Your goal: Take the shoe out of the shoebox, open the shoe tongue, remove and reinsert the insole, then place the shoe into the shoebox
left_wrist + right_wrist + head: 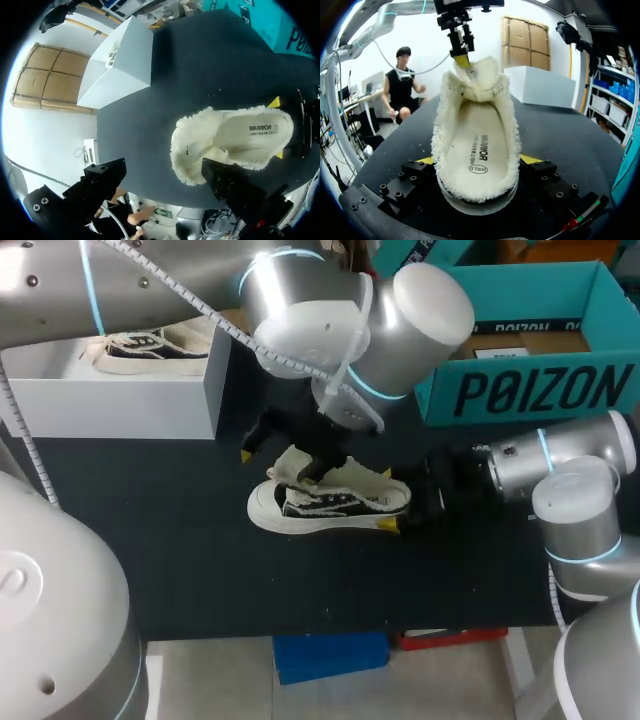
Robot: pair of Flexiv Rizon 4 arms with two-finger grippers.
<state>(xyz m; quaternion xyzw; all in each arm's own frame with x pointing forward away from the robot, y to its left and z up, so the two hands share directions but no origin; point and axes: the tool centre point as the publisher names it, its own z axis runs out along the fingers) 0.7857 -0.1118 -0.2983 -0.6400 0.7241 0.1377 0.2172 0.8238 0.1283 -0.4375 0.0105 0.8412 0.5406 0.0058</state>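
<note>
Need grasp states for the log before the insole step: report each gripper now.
Left gripper: jaws open, holding nothing.
Right gripper: jaws closed on the heel of the shoe.

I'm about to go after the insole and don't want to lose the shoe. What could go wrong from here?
1. The right hand clamps only the heel of the shoe; a hard pull at the toe end could tilt it or slip it free.
2. The left hand is open, with one finger at the tongue, so the tongue may flop over the insole.
3. Thick fleece lining rings the insole; a pinch might catch fleece instead.
</note>
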